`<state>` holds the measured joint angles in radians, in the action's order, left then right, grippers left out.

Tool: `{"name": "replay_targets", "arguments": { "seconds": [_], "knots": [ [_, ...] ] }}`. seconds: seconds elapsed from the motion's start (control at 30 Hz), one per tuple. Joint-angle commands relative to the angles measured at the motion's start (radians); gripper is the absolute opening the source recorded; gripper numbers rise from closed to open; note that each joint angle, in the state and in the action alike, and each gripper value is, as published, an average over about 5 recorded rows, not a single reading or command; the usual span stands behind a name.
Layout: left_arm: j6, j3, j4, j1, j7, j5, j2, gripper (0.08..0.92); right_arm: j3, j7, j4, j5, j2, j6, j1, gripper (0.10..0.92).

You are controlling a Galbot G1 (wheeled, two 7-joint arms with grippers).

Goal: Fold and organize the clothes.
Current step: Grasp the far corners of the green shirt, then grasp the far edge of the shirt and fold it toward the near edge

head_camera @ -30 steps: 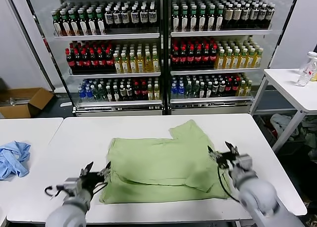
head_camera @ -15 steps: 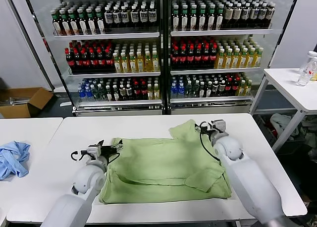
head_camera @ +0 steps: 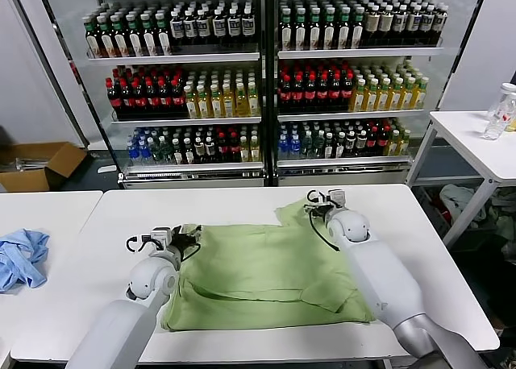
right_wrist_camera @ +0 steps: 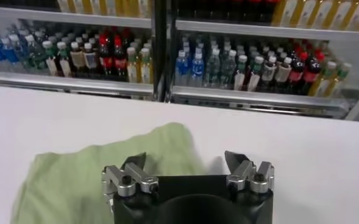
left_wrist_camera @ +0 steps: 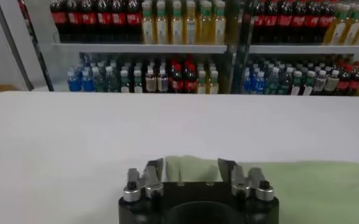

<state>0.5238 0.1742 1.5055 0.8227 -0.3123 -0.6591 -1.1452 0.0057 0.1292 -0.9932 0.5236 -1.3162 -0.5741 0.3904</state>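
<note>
1. The shirt (head_camera: 270, 274) is lying spread on the white table (head_camera: 121, 216), partly folded, with one sleeve poking out at its far edge and a flap doubled over near the front right.

2. The left gripper (head_camera: 184, 238) is sitting with its jaws apart at the shirt's far left corner; in the left wrist view, green cloth is showing between and just past the fingers (left_wrist_camera: 153, 172), not yet pinched.

3. The right gripper (head_camera: 320, 200) is likewise spread wide at the far right, over the sleeve tip, and the right wrist view shows the fabric edge lying just ahead of its fingers (right_wrist_camera: 135, 164).

4. Compared with a second ago, both arms have been reaching from the near edge of the shirt across to its far edge, left and right in step. The cloth itself has not shifted.

5. This is probably setting up a grasp of the two far corners, to draw the back edge toward the robot for the next fold.

6. Beyond each gripper, bare tabletop is running to the far edge, and past that the drinks cooler (head_camera: 262, 79) is standing well apart. Outboard of the left gripper the table is open; a blue cloth (head_camera: 22, 256) is lying on the neighbouring table, well apart. Outboard of the right gripper there is also free surface before the table's side edge.
</note>
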Motion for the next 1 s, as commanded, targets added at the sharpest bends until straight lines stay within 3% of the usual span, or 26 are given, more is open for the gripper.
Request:
{"name": "replay_targets", "arguments": {
  "seconds": [0.03, 0.33, 0.53, 0.7, 1.0],
  "knots": [
    [0.026, -0.015, -0.03, -0.009, 0.02, -0.042, -0.001, 0.515, -0.019, -0.014, 0.076, -0.003, -0.029, -0.004, -0.034, 0.629],
    [0.004, 0.007, 0.007, 0.021, 0.018, -0.07, 0.006, 0.247, -0.013, -0.022, 0.034, 0.028, -0.011, -0.004, -0.009, 0.386],
    [-0.041, 0.032, 0.103, 0.06, 0.042, -0.096, 0.027, 0.097, -0.005, -0.008, -0.105, 0.068, 0.027, 0.011, 0.026, 0.213],
    [-0.068, 0.063, 0.207, 0.099, 0.058, -0.135, 0.052, 0.083, 0.018, 0.009, -0.291, 0.097, 0.076, 0.033, 0.069, 0.11],
    [-0.082, 0.124, 0.355, 0.204, 0.065, -0.166, 0.078, 0.083, 0.104, 0.039, -0.636, 0.177, 0.218, 0.032, 0.242, 0.106]
  ]
}}
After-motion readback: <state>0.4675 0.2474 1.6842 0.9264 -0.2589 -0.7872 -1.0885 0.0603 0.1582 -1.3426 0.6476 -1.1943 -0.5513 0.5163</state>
